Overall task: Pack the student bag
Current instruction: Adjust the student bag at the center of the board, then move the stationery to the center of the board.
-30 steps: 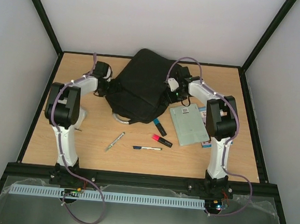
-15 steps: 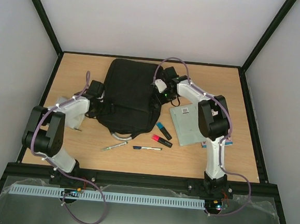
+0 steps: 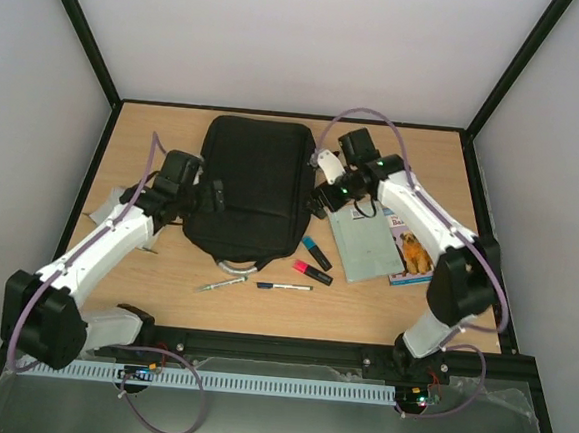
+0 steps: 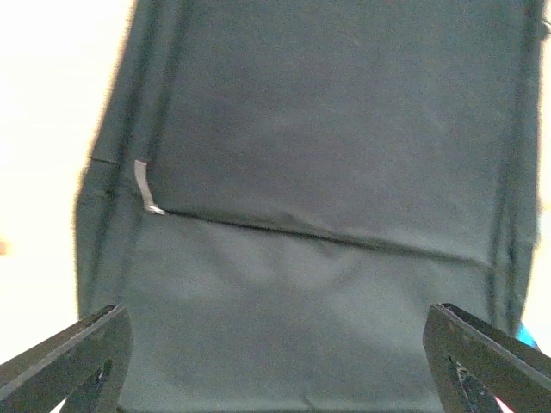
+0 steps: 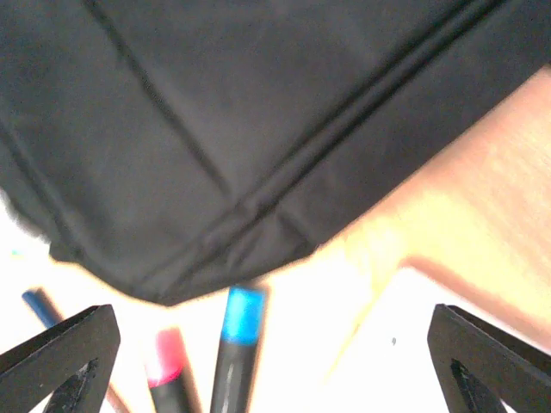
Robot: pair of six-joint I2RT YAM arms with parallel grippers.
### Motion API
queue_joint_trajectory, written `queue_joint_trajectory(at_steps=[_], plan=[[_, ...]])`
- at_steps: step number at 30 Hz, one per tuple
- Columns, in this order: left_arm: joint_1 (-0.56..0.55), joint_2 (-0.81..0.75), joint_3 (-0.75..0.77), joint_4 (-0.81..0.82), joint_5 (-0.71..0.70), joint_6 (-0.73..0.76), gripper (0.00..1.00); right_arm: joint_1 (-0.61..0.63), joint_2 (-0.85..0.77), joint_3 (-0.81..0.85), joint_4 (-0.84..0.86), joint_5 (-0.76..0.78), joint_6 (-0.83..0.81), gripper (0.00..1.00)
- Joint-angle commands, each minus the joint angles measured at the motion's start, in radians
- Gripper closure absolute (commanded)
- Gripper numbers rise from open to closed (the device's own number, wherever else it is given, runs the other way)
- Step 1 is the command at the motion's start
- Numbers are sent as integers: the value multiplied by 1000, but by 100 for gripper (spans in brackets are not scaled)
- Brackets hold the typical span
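The student bag lies flat at the middle of the table, and its zip looks closed. The left gripper and right gripper wait at its sides, both spread and empty. The blue highlighter, pen and notebook lie outside, so I think the packing is not started.

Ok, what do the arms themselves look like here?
The left arm and right arm have white shells with black joint housings and a lilac cable looping alongside. The fingers are black, tapered wedges. A green light glows near the right wrist.
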Motion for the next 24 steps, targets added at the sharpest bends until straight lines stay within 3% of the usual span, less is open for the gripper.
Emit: queue_joint_trajectory(at_steps=[1,4,7,16,24], plan=[[-140,-82,-21,-125,-27,-3,7,9,-151,-217,-115,-35,-90,4],[-230,-138,-70,-160,-1,-31,14,12,-253,-358,-103,-27,-120,14],[-276,-157,-116,-205,32,-58,27,18,-322,-448,-83,4,-137,21],[-335,-121,-230,-255,10,-164,18,25,-253,-526,7,5,-127,37],[-440,-41,-262,-180,-10,-244,22,33,-114,-498,82,49,-153,42]])
